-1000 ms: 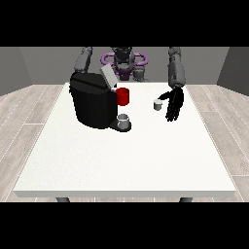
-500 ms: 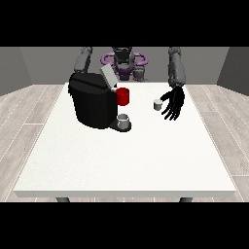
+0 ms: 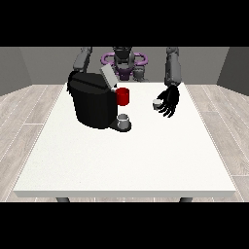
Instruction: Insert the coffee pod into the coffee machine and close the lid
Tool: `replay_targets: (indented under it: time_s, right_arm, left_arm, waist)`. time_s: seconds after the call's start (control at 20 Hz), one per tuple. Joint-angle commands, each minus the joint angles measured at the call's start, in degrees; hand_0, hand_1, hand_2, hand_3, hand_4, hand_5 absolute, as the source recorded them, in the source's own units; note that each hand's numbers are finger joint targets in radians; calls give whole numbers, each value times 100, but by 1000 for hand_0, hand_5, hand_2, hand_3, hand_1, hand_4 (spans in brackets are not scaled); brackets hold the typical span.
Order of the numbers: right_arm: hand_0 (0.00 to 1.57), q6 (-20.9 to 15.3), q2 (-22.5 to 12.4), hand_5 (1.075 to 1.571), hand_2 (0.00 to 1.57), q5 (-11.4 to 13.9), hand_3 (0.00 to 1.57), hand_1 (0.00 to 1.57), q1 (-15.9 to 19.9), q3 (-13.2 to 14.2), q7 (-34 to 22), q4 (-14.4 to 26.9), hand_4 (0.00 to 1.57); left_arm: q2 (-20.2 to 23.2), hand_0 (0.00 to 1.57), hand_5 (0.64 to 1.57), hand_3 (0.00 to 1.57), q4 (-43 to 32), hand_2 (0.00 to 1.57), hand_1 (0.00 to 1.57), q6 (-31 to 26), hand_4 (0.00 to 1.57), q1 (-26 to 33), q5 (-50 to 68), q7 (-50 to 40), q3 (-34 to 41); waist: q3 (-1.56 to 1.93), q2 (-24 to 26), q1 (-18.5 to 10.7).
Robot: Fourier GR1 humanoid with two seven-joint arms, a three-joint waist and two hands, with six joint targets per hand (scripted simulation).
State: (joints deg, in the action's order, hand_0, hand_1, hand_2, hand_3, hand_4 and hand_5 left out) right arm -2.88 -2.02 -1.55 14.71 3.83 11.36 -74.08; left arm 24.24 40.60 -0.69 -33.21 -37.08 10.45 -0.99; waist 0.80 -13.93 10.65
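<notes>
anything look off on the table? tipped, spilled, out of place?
Nothing stands out. The coffee machine stands upright with its lid raised, a small cup on its tray and a red pod holder on its side. The coffee pod sits upright on the table, next to the hand at the view's right. No spills.

Coffee machine (image 3: 93,104): black, boxy, standing upright on the far left part of the white table (image 3: 126,165). Its grey lid (image 3: 109,77) is raised and tilted. A red part (image 3: 123,96) projects from its right side above a small grey cup (image 3: 124,119) on its base. Coffee pod (image 3: 157,103): small, pale, upright on the table, well to the machine's right.
</notes>
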Motion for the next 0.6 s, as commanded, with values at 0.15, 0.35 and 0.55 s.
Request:
replay_targets:
  time_s: [0.15, 0.35, 0.55]
  right_arm:
    - [0, 123, 23, 1571, 0, 28, 0, 0, -196, -160, 89, -150, 409]
    - [0, 144, -160, 1571, 0, -212, 0, 0, -88, 258, 145, 263, 392]
    - [0, 431, -416, 1571, 0, -396, 0, 0, -94, 521, 428, 696, 290]
  left_arm:
    - [-352, 1190, 1571, 1183, -411, 1280, 1190, 198, 234, 46, -80, 266, -3]
    - [-414, 1379, 1571, 1349, -125, 1424, 1379, -65, 658, -59, -153, 418, -153]
    - [-471, 1367, 1571, 1365, -51, 1422, 1367, -56, 678, -274, -145, 582, -90]
  waist:
    - [-84, -121, 180]
    - [-79, 169, -92]
    - [-78, 134, -215]
